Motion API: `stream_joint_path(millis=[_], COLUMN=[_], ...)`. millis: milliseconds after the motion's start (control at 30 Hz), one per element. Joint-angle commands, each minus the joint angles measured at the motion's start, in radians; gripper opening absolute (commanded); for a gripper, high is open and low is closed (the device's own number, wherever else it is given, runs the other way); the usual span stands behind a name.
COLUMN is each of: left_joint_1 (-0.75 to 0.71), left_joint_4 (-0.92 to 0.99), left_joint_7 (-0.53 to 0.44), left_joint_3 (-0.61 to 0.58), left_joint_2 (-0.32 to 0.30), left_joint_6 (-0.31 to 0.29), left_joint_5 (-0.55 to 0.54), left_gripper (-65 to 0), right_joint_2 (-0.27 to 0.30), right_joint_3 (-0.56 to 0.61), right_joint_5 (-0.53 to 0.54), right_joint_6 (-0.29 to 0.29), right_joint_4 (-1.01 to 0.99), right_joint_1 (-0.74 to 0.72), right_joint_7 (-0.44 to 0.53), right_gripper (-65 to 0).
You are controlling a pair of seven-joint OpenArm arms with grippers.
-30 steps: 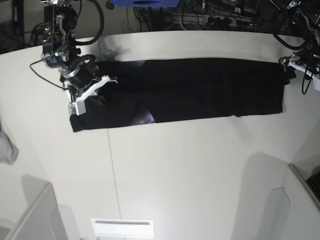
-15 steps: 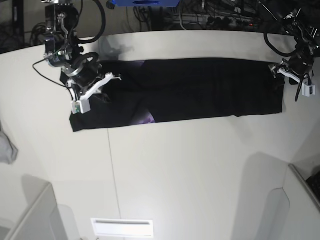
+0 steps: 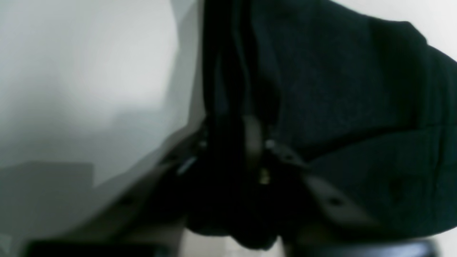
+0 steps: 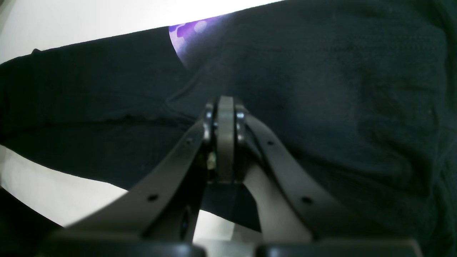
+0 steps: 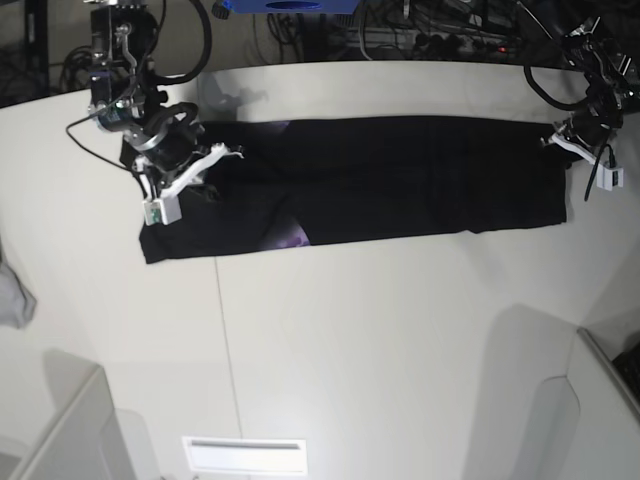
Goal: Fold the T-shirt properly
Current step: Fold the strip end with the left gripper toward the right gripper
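The black T-shirt (image 5: 400,180) lies as a long folded band across the far half of the white table (image 5: 380,330). Bits of purple print (image 5: 295,238) peek out near its left end and show in the right wrist view (image 4: 189,32). My right gripper (image 5: 200,170) is over the shirt's left end. Its jaws are shut, with the tips (image 4: 225,110) held above flat black cloth (image 4: 321,89). My left gripper (image 5: 568,140) is at the shirt's far right corner. In the blurred left wrist view it (image 3: 253,139) is closing on a raised ridge of black cloth (image 3: 321,89).
A small grey cloth (image 5: 12,295) lies at the table's left edge. White bins stand at the lower left (image 5: 60,430) and lower right (image 5: 600,400). Cables and a blue object (image 5: 290,5) line the back. A white slot plate (image 5: 245,455) sits at the front.
The left arm lowered a little at the shirt's right end. The right gripper stayed almost in place. The shirt's outline looks the same.
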State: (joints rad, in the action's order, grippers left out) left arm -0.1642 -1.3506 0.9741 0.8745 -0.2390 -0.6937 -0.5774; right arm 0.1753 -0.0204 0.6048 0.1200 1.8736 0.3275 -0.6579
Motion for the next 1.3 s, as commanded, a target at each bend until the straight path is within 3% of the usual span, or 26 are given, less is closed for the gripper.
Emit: stream_joint_path(millis=[0, 267, 433, 600, 833, 1000, 1267], left_joint_1=[-0.002, -0.007, -0.068, -0.097, -0.140, -0.177, -0.183], left_joint_4=[-0.005, -0.031, -0.115, -0.208, -0.405, -0.513, -0.530], left_joint_7=[0.022, 0.012, -0.105, -0.116, -0.111, -0.109, -0.109], left_joint_3=[0.002, 0.007, -0.001, -0.001, -0.004, -0.137, -0.289], left_joint_2=[-0.024, -0.047, -0.049, -0.044, 0.033, 0.053, 0.073], left_joint_6=[-0.004, -0.004, -0.004, -0.004, -0.004, -0.004, -0.004], left_joint_5=[0.018, 0.018, 0.020, 0.113, 0.138, 0.141, 0.141], left_gripper=[-65.0, -65.0, -65.0, -65.0, -65.0, -65.0, -65.0], right_joint_2=[0.003, 0.003, 0.003, 0.003, -0.012, -0.030, -0.030], right_joint_3=[-0.005, -0.008, -0.011, -0.011, -0.013, -0.016, -0.014], right_joint_5=[0.014, 0.014, 0.014, 0.014, 0.016, 0.016, 0.016], right_joint_6=[0.004, 0.004, 0.004, 0.004, 0.004, 0.004, 0.004], right_joint_4=[0.021, 0.021, 0.021, 0.021, 0.021, 0.021, 0.021], right_joint_1=[-0.005, 0.006, 0.006, 0.003, -0.003, -0.005, -0.015], right_joint_7=[0.020, 0.022, 0.022, 0.022, 0.022, 0.022, 0.020], right_gripper=[-65.0, -65.0, -65.0, -65.0, -65.0, -65.0, -65.0])
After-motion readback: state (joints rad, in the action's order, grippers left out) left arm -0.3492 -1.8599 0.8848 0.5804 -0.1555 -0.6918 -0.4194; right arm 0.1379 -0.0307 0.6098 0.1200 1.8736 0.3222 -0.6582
